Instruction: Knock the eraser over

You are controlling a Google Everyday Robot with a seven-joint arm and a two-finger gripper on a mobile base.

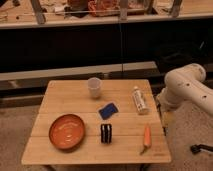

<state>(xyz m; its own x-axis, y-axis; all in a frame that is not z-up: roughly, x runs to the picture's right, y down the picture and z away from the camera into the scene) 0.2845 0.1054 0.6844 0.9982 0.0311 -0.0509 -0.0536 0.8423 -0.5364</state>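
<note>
Camera view, status entry for you, operator.
- Item: eraser (106, 133), lower centre of frame, upright on the table (60, 95), between the plate (66, 131) and the carrot (146, 138), touching neither.
- Done: nothing that shows; you have not yet knocked it over.
- Item: arm (186, 86), right edge of frame, beside the table, well apart from the eraser.
- Item: gripper, by the table's right edge; you cannot tell how its jaws stand.
- Left: your whole approach and the push.

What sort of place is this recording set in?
Probably a lab or workshop: small wooden table, cluttered workbench behind, white robot arm at right, its tool in view.
</note>
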